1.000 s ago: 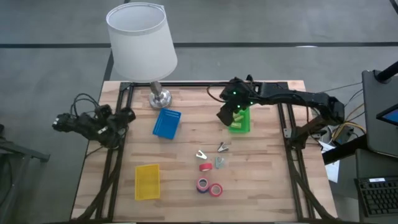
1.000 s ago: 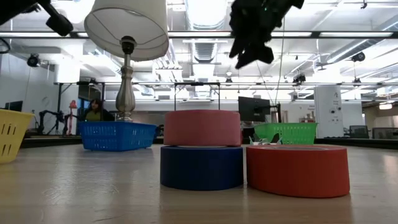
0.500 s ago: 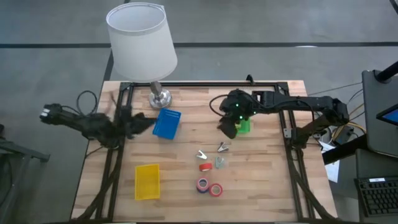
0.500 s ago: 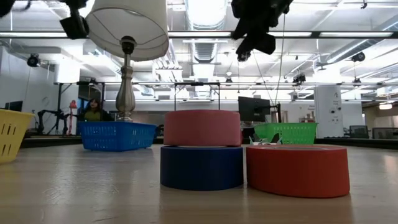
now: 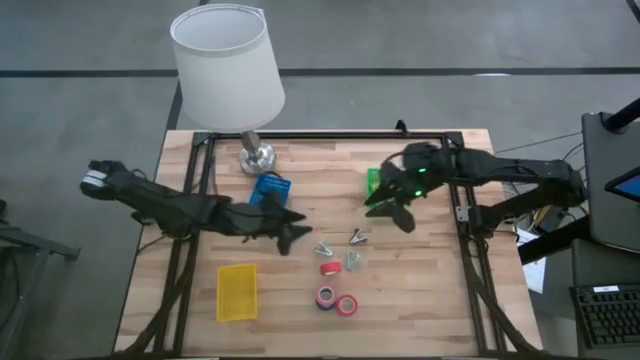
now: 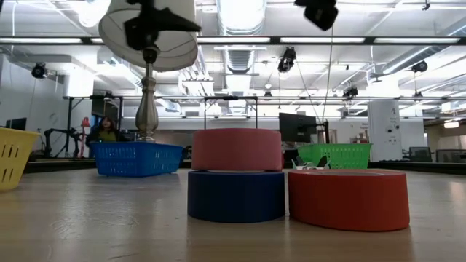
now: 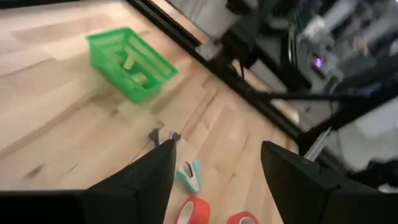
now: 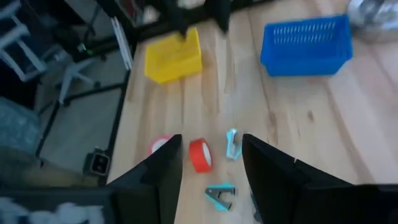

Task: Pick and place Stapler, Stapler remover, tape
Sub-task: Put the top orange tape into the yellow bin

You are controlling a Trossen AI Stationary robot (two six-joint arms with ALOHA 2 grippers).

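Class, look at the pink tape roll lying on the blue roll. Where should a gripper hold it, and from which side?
Grip the pink tape roll across its outer wall, coming straight down. It lies flat on the blue roll, top clear. The red roll sits close beside the stack, so the fingers likely fit best on the sides away from it.

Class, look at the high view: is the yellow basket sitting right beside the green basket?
No: the yellow basket lies near the table's front left, while the green basket sits far across the table, toward the back right.
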